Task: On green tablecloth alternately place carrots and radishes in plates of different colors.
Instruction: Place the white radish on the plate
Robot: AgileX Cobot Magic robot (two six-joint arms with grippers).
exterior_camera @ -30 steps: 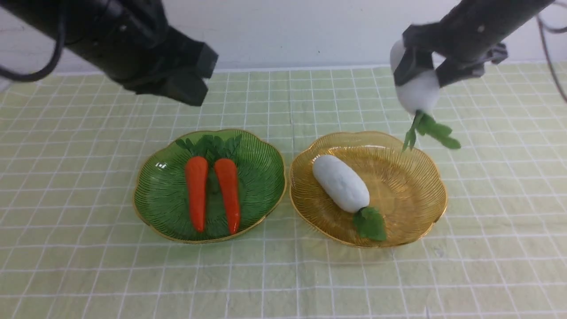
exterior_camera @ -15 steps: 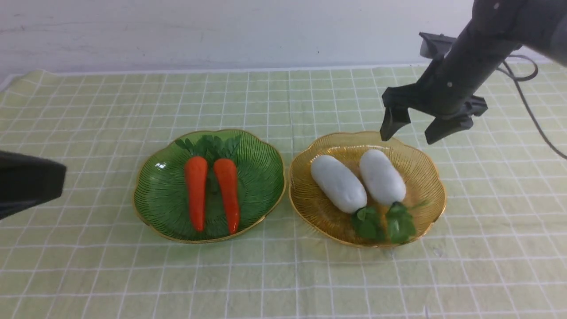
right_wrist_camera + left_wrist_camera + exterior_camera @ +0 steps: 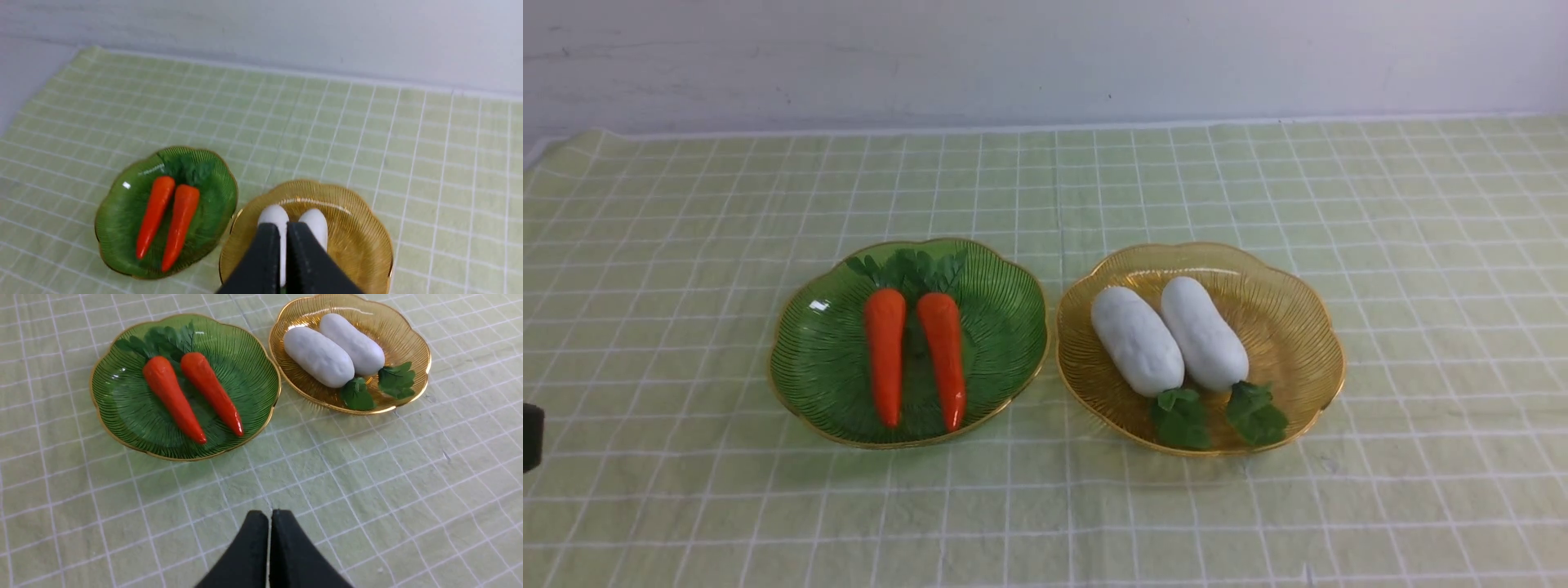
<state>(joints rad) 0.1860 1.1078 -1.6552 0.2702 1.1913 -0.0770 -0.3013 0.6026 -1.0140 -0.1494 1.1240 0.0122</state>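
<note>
Yellow-green gridded tablecloth (image 3: 1045, 506) covers the bench; open cloth lies nearest the robot. Left end effector (image 3: 269, 522) hovers over this near strip, pressed together and holding nothing; right end effector (image 3: 284, 234), raised on the near side of the amber plate (image 3: 1307, 327), is likewise pressed together and empty. Green plate (image 3: 809, 359) sits left, amber plate right, rims just beside each other. Two carrots (image 3: 885, 355) lie side by side in the green plate, long axes near–far, tips near, leafy tops far. Two radishes (image 3: 1137, 340) lie touching in the amber plate, axes slanting near-right to far-left, leaf tufts near. Open cloth continues to its far edge at the white wall (image 3: 1045, 57).
</note>
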